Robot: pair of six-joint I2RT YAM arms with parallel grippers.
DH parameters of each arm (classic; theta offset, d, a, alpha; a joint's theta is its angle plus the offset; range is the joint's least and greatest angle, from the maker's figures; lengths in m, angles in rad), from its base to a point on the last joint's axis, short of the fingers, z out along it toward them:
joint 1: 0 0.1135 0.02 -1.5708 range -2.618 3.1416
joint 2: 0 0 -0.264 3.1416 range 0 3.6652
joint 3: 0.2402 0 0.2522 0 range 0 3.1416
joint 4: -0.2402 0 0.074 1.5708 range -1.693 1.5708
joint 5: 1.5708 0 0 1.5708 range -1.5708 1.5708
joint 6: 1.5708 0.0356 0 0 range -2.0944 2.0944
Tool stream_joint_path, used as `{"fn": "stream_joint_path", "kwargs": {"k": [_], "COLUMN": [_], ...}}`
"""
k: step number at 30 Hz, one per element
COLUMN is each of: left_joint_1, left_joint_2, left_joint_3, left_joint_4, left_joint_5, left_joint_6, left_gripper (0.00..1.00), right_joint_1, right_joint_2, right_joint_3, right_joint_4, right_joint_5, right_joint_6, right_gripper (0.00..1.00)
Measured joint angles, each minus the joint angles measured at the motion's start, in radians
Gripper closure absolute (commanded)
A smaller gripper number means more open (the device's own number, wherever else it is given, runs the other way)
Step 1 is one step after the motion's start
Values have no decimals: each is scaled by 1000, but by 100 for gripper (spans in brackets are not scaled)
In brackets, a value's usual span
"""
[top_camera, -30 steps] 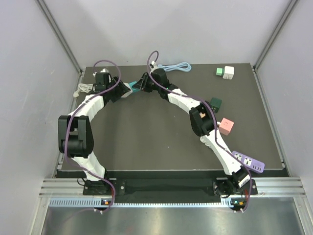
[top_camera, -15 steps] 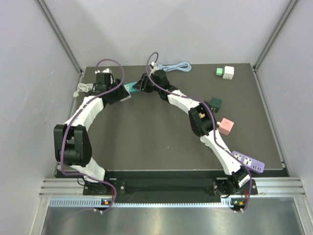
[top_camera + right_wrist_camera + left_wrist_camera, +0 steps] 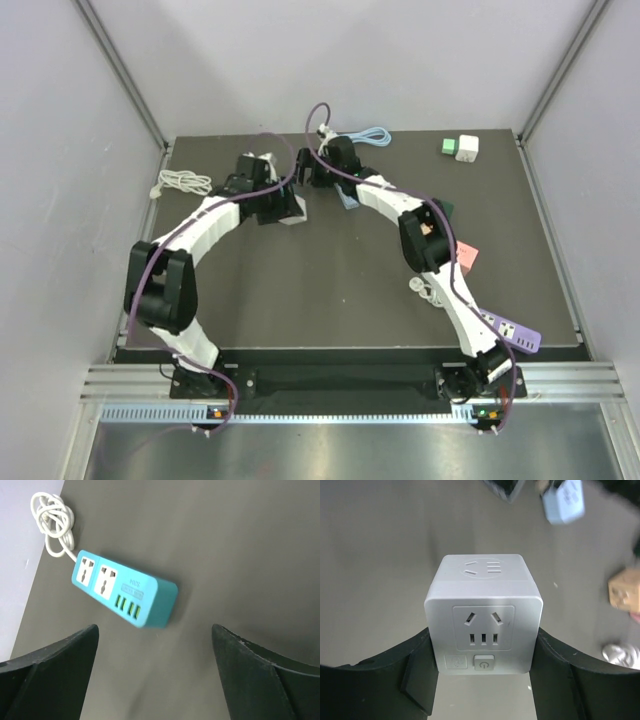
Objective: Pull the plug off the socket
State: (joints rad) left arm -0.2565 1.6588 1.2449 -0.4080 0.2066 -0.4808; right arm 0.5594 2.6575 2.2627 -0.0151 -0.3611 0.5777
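Surface: dark grey tabletop (image 3: 380, 555)
Left pincer (image 3: 483, 645): clamped on white plastic cube socket (image 3: 482, 595)
Right pincer (image 3: 155, 640): wide, empty; teal plastic power strip (image 3: 125, 595) just ahead

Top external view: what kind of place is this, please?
Most likely a robot test cell in a laboratory. Plain white panels enclose a dark table, the left arm and the right arm are bolted to an aluminium rail, and the objects are power fittings: a teal power strip, a white cube socket.

Dark table (image 3: 300, 290). Landmark: pink cube (image 3: 464, 256). Dark green cube (image 3: 441, 210) just behind it; purple power strip (image 3: 512, 331) toward front; green-white cube pair (image 3: 459, 148) far behind; white cord coil (image 3: 186, 182) far left.
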Motion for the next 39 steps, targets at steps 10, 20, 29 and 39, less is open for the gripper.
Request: {"fn": "stream_joint_path", "kwargs": {"k": [10, 20, 29, 39], "left_joint_1": [-206, -336, -325, -321], "left_joint_2": [256, 356, 365, 215], "left_joint_3": [14, 36, 36, 117], "left_joint_4": [171, 391, 406, 161], "left_joint_5": [133, 273, 255, 10], "left_joint_6": [-113, -219, -201, -21], "left_gripper": [100, 83, 15, 1], "right_joint_1": [-200, -472, -484, -484], "right_joint_2": [-454, -645, -640, -640], "right_joint_3": [-460, -721, -758, -758], "right_joint_4": [0, 135, 147, 142], "right_joint_5": [7, 32, 0, 19], "right_joint_6": [-101, -105, -95, -107], "right_gripper": [0, 0, 0, 0]}}
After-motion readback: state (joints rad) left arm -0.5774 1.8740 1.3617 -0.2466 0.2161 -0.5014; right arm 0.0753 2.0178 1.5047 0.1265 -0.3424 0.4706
